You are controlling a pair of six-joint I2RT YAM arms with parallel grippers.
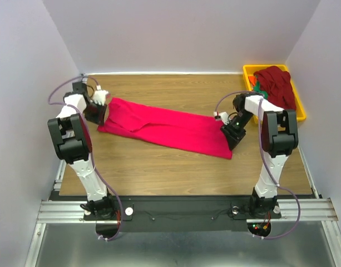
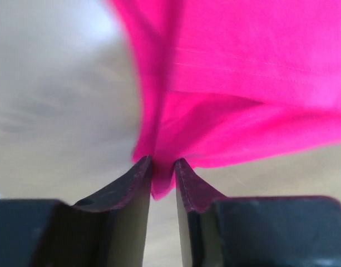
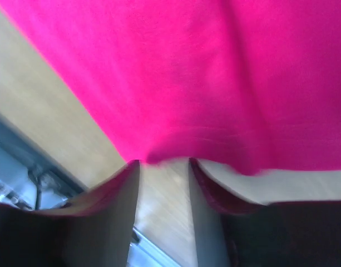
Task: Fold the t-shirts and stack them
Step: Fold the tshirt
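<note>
Risk: right gripper [image 3: 162, 162] jaws apart, hem only at tips, not between them; closing there may miss cloth, so lift drags crimson-pink t-shirt [image 1: 170, 129] lopsided. Left gripper [image 2: 163, 162] slightly open at thin fold at shirt's end; may slip. Shirt spread slantwise across table [image 1: 159, 169] middle, left edge toward right edge

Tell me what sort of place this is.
Probably a robot lab test cell: two black-and-white robot arms bolted at the edge of a brown wooden table, plain white walls boxing it in, a crimson-pink cloth t-shirt spread out.
</note>
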